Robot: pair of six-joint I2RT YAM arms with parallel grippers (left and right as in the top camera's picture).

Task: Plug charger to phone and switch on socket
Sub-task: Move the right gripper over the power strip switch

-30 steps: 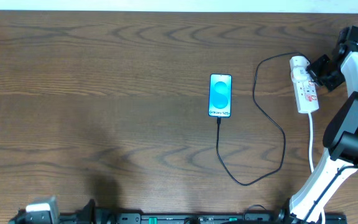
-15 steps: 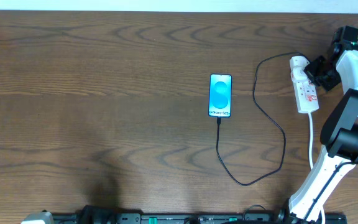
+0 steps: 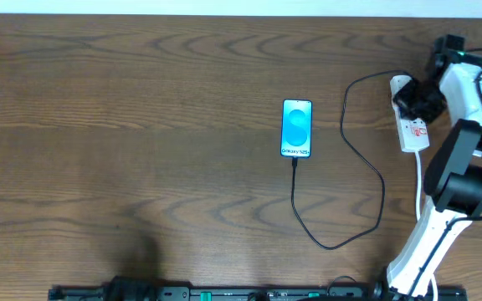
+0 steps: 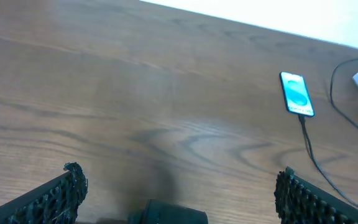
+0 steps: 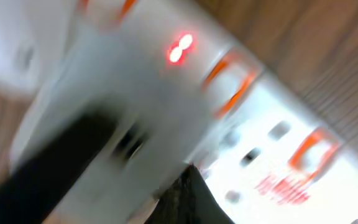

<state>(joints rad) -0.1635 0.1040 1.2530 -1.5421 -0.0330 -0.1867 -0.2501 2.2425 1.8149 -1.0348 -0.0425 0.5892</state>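
right claw (image 3: pixel 407 99) down on the socket (image 3: pixel 414 134), red light (image 5: pixel 180 48) glowing, grip too blurred to tell; left claw (image 4: pixel 182 186) spread; charger (image 3: pixel 294 188) in phone (image 3: pixel 297 127).

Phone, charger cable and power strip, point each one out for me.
phone (image 3: pixel 297 127), overhead view, middle of the screen
charger cable (image 3: pixel 294 188), overhead view, straight stretch below the phone
power strip (image 3: pixel 415 132), overhead view, end with red markings

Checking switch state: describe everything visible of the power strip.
The socket is a white plastic-looking strip with red markings, flat near the table's right edge. The right gripper covers its far half. A red lamp glows on it in the blurry wrist view. The charger reaches its far end; a white cord leaves the near end.
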